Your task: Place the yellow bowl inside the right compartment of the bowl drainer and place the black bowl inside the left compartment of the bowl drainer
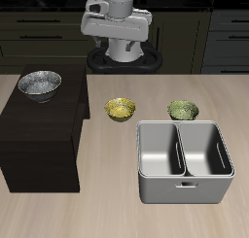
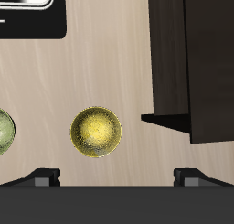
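The yellow bowl stands upright on the table just behind the bowl drainer, and the wrist view shows the yellow bowl from straight above. The black bowl rests on top of a dark wooden block. The grey drainer's two wells hold nothing. My gripper hangs high at the back of the table, above and behind the yellow bowl. In the wrist view the gripper is open, with nothing between its widely spread fingertips.
An olive-green bowl sits behind the drainer, beside the yellow bowl, and peeks in at the wrist view's edge. The dark block is tall and stands close to the yellow bowl; its corner shows in the wrist view.
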